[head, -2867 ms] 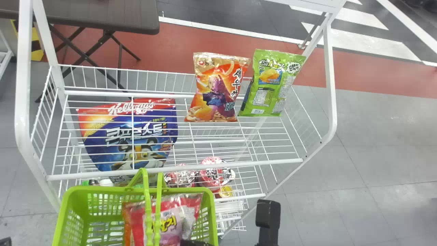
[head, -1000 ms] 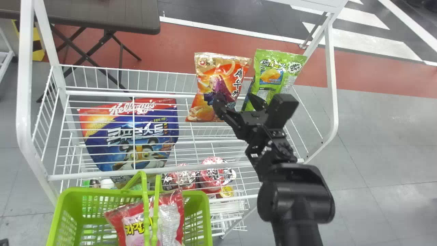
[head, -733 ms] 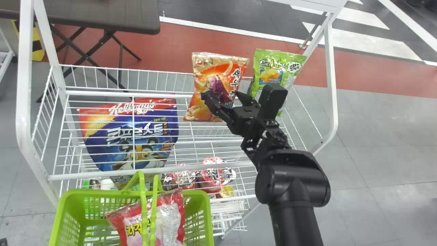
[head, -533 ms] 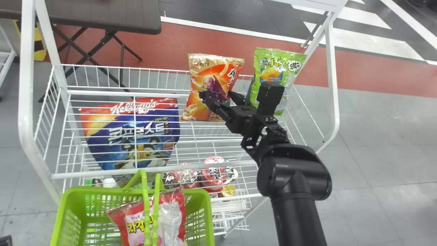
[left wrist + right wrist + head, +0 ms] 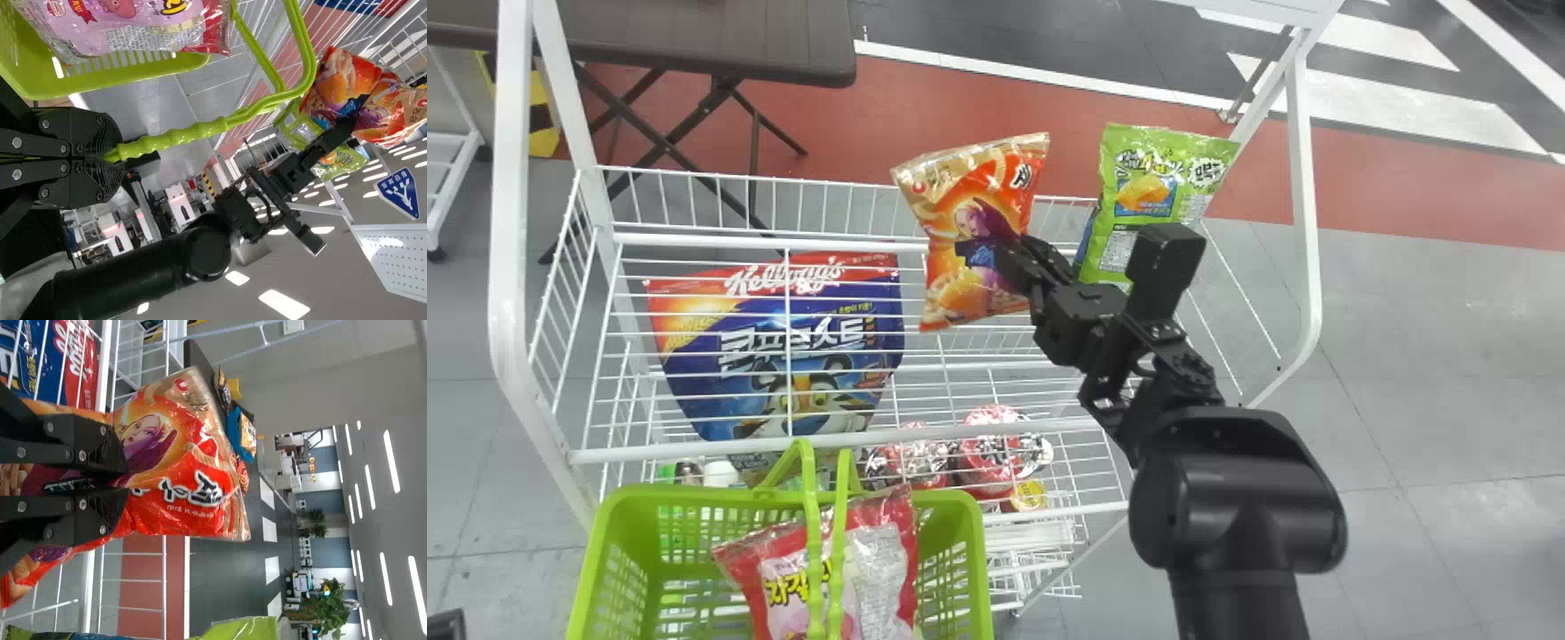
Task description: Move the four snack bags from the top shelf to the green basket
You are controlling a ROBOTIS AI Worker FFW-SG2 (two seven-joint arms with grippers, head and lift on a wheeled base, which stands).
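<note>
**Right gripper (image 5: 1009, 252) clamps orange-and-gold foil snack bag (image 5: 974, 218)**

Head view: the bag tilts at the white wire top shelf (image 5: 694, 450), left of a green foil bag (image 5: 1174, 182); a red-and-pink bag (image 5: 882, 569) sits in the green plastic basket (image 5: 609, 533), near left.

Left wrist view: left gripper (image 5: 115, 158) clenched on the basket's handle (image 5: 193, 133).

Right wrist view: fingers (image 5: 100, 447) pinching the orange bag.

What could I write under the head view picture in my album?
Right claw pinches the orange snack bag; the green snack bag stands to its right.
</note>
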